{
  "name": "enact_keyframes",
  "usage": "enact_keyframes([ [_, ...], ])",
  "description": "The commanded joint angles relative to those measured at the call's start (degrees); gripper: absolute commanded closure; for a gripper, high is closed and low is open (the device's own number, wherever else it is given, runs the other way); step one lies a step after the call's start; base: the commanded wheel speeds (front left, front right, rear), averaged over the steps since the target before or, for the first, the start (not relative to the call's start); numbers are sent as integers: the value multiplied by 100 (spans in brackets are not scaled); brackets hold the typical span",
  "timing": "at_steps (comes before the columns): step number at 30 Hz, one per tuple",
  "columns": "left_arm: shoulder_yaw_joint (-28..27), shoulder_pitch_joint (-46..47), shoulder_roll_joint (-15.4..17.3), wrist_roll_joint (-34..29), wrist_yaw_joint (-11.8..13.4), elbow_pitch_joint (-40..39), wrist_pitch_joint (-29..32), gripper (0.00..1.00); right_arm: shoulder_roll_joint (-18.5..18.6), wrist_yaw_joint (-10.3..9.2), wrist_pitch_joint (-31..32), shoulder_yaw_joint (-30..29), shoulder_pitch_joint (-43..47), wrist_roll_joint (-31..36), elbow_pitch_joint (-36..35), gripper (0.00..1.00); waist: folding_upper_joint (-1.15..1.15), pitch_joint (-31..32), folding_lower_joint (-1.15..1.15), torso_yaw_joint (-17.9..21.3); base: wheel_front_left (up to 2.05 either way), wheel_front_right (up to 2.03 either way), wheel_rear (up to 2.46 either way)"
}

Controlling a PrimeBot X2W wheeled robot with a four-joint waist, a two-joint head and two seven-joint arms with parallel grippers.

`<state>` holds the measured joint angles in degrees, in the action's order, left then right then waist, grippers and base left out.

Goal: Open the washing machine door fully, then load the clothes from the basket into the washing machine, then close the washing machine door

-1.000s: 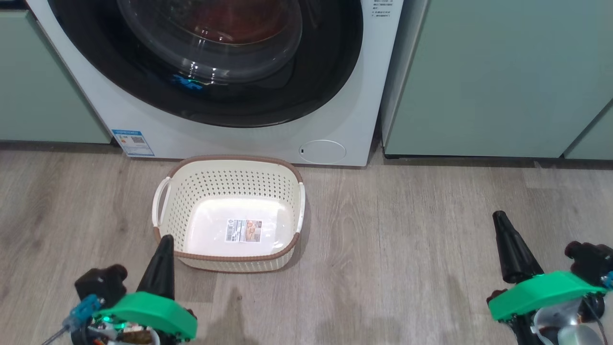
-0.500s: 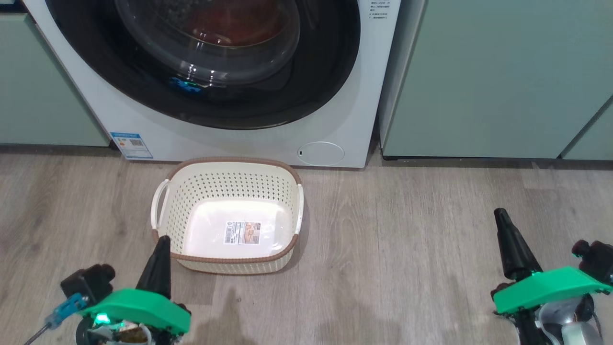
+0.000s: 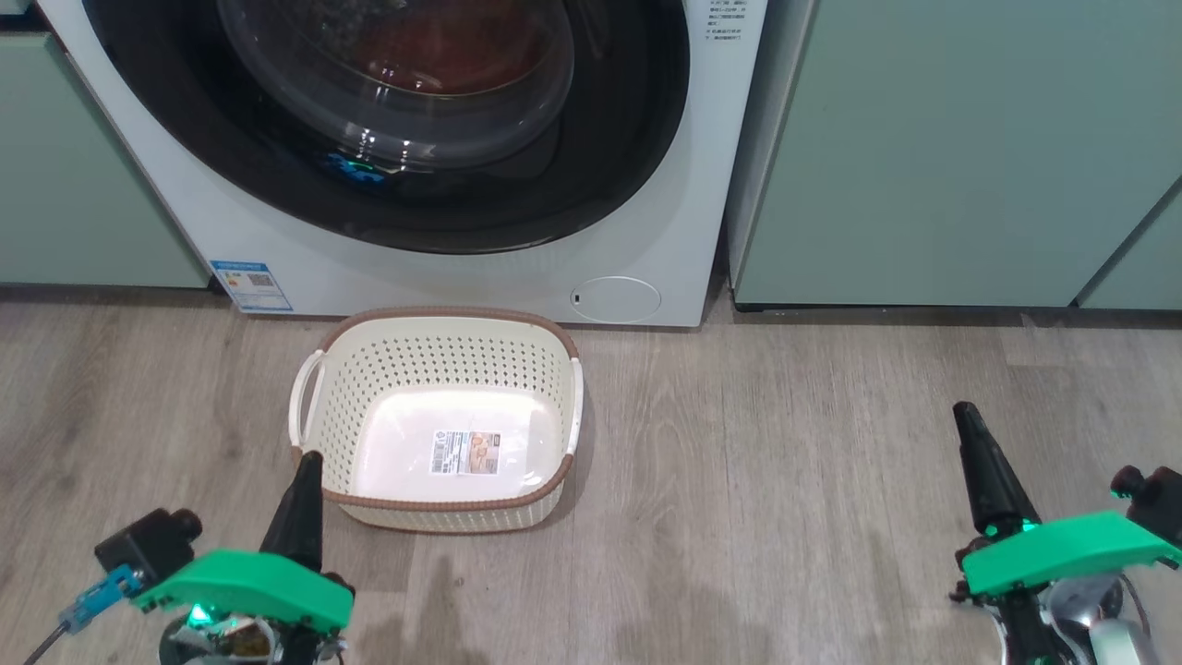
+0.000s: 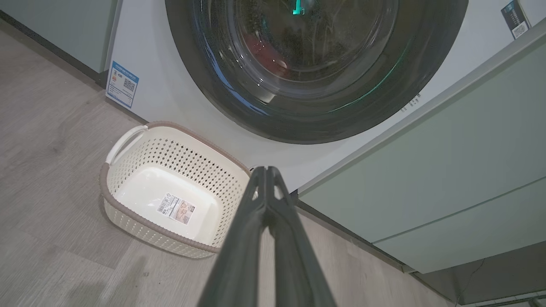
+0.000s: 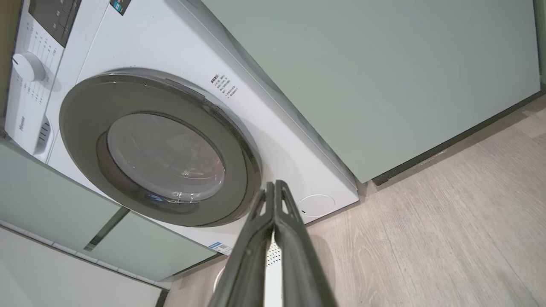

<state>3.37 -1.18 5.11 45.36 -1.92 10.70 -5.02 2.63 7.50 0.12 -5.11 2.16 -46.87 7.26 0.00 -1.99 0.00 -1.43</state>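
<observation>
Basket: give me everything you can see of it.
The basket is a cream-white rounded-rectangle tub, plastic by its look, with perforated walls, a brown braided rim and a white handle on each short side. It stands upright on the wood-look floor, close before the washing machine. A label sticker lies on its smooth bottom; no laundry inside.

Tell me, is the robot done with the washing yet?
It looks done. The basket is empty apart from its sticker. Something red, likely the clothes, shows behind the glass of the washing machine door, which sits shut. Nothing is in hand: the left gripper and right gripper are both shut, holding nothing, well above the floor. Nothing looks left to do.
</observation>
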Motion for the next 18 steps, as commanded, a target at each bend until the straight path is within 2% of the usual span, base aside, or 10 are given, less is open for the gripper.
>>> enact_keyframes([
  [1, -160, 297, 18, 140, -47, -139, 28, 100, 91, 0, 22, 39, -305, -155, -155, 100, 0, 3, 0, 2, 0, 0, 0],
  [18, -352, 404, -32, 1263, -172, -23, 294, 100, 99, -1, 146, 29, -432, -1255, 47, 100, 0, 46, 0, 36, 0, 0, 0],
])
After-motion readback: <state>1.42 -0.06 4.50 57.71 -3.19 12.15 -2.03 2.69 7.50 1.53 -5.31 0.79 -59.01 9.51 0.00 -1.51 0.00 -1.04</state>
